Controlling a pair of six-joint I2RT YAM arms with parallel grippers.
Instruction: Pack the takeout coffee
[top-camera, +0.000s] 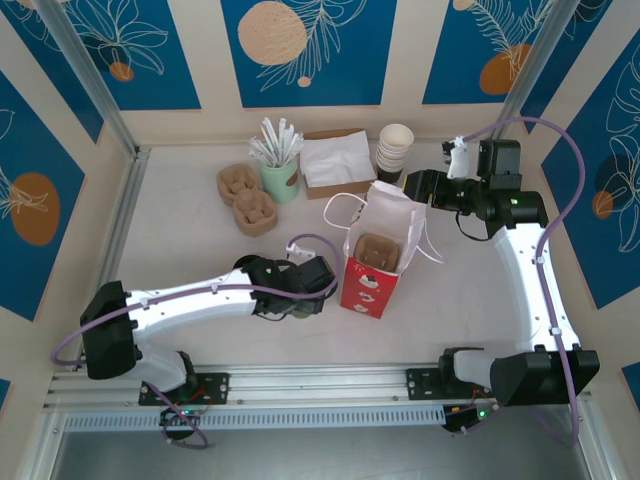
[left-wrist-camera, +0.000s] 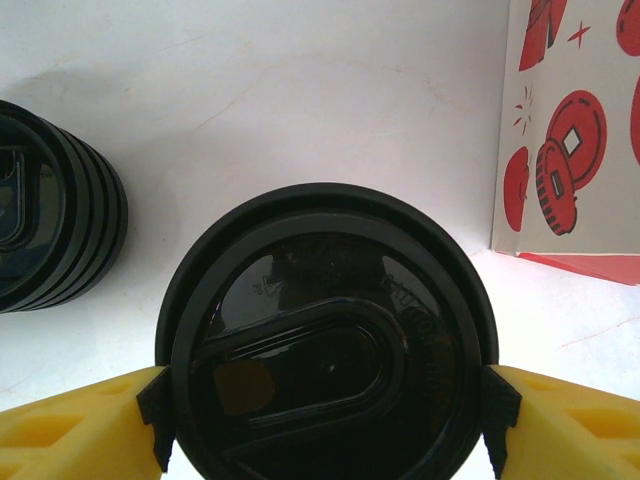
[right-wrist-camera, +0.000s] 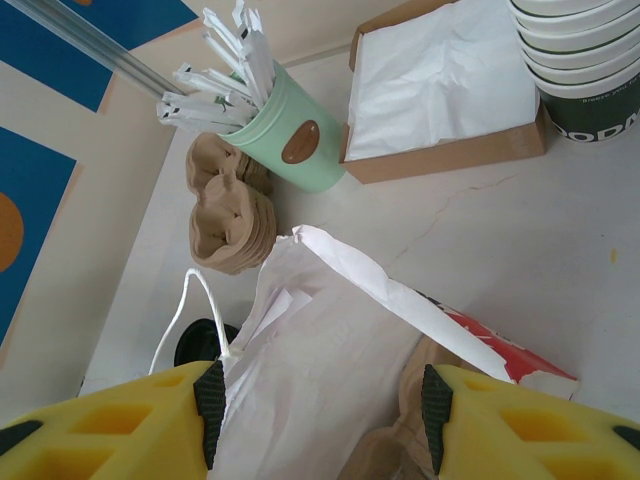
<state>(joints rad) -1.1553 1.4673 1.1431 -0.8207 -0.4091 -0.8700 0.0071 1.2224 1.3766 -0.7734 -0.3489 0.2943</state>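
Observation:
The takeout coffee (left-wrist-camera: 325, 330) shows from above as a round black lid; its sides are hidden. My left gripper (left-wrist-camera: 325, 410) is shut on it, a black pad (left-wrist-camera: 157, 415) pressed to each side of the lid. In the top view that gripper (top-camera: 298, 290) is held above the table, just left of the red bag (top-camera: 368, 290), whose printed side (left-wrist-camera: 570, 150) stands right of the cup. The bag is upright and open, with a brown cardboard carrier (top-camera: 378, 250) inside. My right gripper (top-camera: 415, 187) hovers open at the bag's back right rim, its fingers straddling the white inner wall (right-wrist-camera: 330, 340).
A stack of black lids (left-wrist-camera: 50, 220) lies just left of the cup. At the back stand a green cup of wrapped sticks (top-camera: 282, 178), a pile of cardboard carriers (top-camera: 247, 200), a napkin box (top-camera: 337, 160) and stacked white cups (top-camera: 395, 150). The bag's string handles (top-camera: 335, 205) stick out sideways.

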